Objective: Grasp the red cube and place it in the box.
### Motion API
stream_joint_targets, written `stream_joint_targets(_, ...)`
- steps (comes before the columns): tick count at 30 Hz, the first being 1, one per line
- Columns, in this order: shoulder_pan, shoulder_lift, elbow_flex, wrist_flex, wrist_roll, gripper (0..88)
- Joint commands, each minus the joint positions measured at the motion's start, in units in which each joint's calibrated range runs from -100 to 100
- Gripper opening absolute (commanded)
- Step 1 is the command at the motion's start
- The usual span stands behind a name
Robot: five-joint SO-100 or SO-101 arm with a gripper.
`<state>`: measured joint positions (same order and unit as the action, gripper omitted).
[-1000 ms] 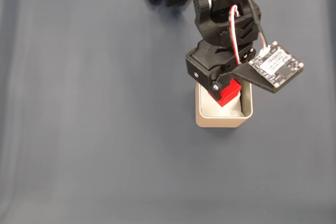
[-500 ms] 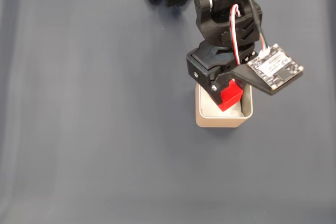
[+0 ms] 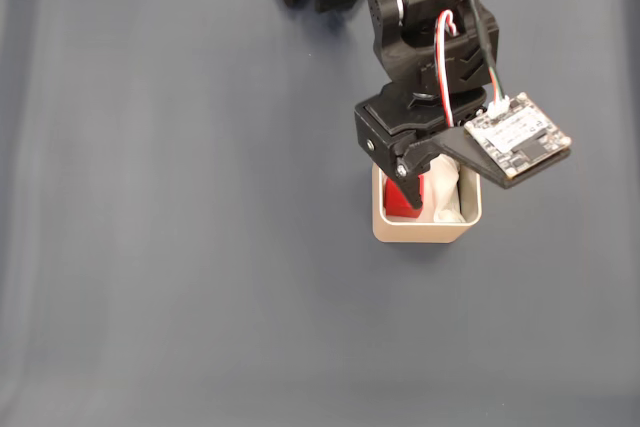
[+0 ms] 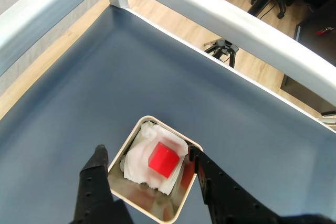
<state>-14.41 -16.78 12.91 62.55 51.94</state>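
Your end effector (image 4: 147, 158) hangs over the box (image 4: 122, 149) with its two black fingers (image 4: 98, 162) spread apart – one outside the box, the other's tip over the rim at a corner, gripping nothing. The red cube (image 4: 162, 159) lies inside the box on the crumpled white paper lining (image 4: 137, 163), tilted a little and clear of both fingers. In the fixed view the red cube (image 3: 401, 199) shows just below the arm (image 3: 420, 37), in the left part of the box (image 3: 425, 231), which stands on the dark blue tabletop (image 3: 180, 247).

Judging by its look, the cube is light, stiff and matte (not slippery), so if you ever need to retake it, close on two opposite flat faces – not the corners. The paper beneath is soft and may let it tip. The placing looks done; lift straight up so the fingers do not catch the thin walls.
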Motion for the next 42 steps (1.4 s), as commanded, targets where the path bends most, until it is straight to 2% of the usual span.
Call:
stream_joint_targets(1, 0.49, -1.71, -0.72, -0.95, -0.49, 39.7)
stream_joint_targets(16, 0.92, -3.10, 0.65, -1.60, -0.78, 40.0)
stream_joint_targets(19, 1.56, -3.97, 1.65, -2.58, -0.98, 35.1)
stream_joint_targets(28, 6.47, -7.97, 5.94, -6.27, -0.20, 9.9)
stream_joint_targets(32, 9.11, -10.32, 8.59, -7.09, 0.68, 1.8)
stream_joint_targets(42, 15.45, -17.98, 16.80, -9.79, 0.54, 0.3)
